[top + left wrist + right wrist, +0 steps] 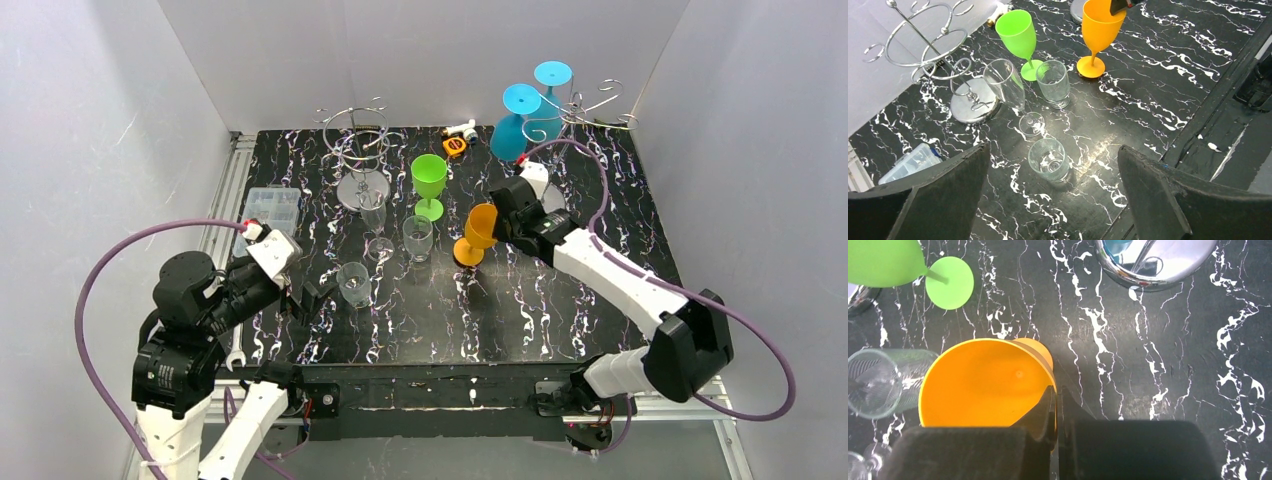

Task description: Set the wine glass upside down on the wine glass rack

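An orange wine glass (481,228) (1100,22) (983,382) stands on the black marbled table, leaning a little, its foot on the surface. My right gripper (502,220) (1057,392) is shut on the glass's rim, one finger inside the bowl and one outside. A chrome wine glass rack (585,108) stands at the back right with two blue glasses (521,100) hanging upside down; its base (1153,260) shows in the right wrist view. My left gripper (312,295) (1053,149) hovers open above a clear tumbler (1049,159), holding nothing.
A second chrome rack (360,150) (933,40) stands back left, bare. A green wine glass (429,178) (1018,32), a clear wine glass (1005,87) and another tumbler (417,237) (1054,82) crowd the middle. A plastic box (270,208) sits at the left edge.
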